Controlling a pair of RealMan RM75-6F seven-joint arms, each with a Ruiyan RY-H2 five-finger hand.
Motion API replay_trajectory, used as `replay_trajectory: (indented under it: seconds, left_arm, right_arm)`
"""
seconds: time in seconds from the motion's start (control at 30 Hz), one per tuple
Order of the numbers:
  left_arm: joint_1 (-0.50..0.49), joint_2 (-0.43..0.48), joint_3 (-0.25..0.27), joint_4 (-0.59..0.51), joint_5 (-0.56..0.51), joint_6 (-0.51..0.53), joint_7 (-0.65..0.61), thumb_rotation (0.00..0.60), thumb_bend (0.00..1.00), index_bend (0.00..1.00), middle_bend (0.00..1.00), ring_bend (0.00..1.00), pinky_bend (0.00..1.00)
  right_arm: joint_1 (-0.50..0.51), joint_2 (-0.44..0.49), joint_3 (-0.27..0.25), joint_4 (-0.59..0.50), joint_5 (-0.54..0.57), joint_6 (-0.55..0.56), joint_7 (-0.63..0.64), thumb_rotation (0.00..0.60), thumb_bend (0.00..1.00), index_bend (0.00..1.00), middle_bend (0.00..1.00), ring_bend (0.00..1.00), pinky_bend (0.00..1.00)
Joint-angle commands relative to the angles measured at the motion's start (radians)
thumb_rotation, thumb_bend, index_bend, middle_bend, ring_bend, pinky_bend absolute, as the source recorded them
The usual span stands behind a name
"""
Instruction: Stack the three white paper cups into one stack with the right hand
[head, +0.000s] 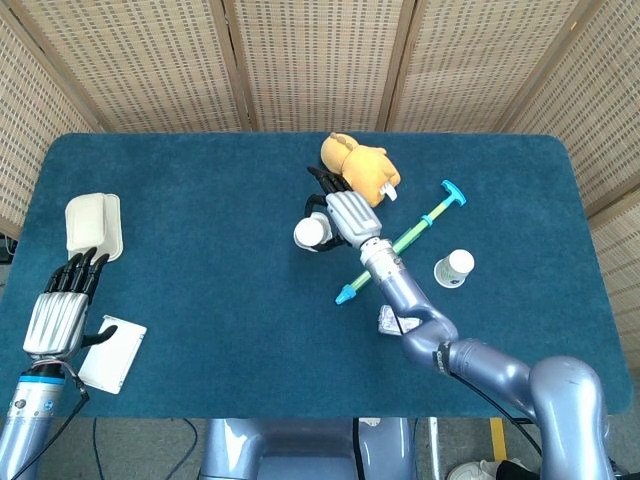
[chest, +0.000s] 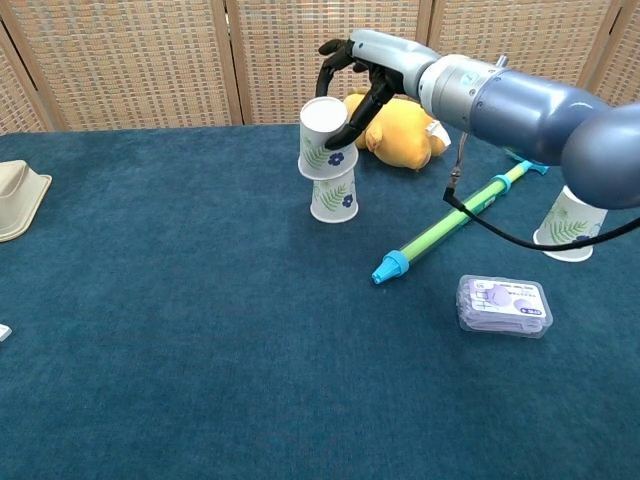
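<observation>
**Paper cup held above another, mouth down**

The right hand (chest: 352, 72) grips one leaf-printed white paper cup (chest: 322, 138) upside down, just over a second cup (chest: 333, 195) standing inverted on the napped blue cloth (chest: 200, 330). The third cup (chest: 568, 228) sits well apart. A plush yellow toy (chest: 400, 135) lies behind. The left hand (head: 60, 315) rests with fingers straight, holding nothing.

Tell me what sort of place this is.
Probably a robot test or demo station, not a home: a blue-covered table backed by wicker screens, with unrelated props such as a yellow plush toy scattered on it.
</observation>
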Motion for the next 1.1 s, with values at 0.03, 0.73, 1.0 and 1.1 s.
replay_trajectory:
  seconds: [0.03,0.73,1.0,1.1]
  left_arm:
    - [-0.003,0.000,0.000,0.002,-0.006,-0.005,0.003,0.600,0.05,0.00,0.00,0.00,0.11]
    - [-0.010,0.002,0.018,-0.012,-0.004,-0.010,0.028,0.600,0.05,0.00,0.00,0.00,0.11]
    - [-0.014,-0.001,0.028,-0.012,0.005,-0.016,0.036,0.600,0.05,0.00,0.00,0.00,0.11]
    - [-0.014,-0.001,0.027,-0.013,0.003,-0.014,0.036,0.600,0.05,0.00,0.00,0.00,0.11]
  right_arm:
    - [0.024,-0.023,0.006,0.048,0.000,-0.019,0.035,0.600,0.22,0.59,0.06,0.00,0.08]
    - [0.081,-0.080,-0.053,0.269,-0.033,-0.081,0.097,0.600,0.22,0.57,0.03,0.00,0.04]
    - [0.085,-0.071,-0.063,0.269,-0.007,-0.143,0.071,0.600,0.21,0.28,0.00,0.00,0.00]
    - [0.080,-0.064,-0.063,0.255,-0.001,-0.137,0.059,0.600,0.20,0.25,0.00,0.00,0.00]
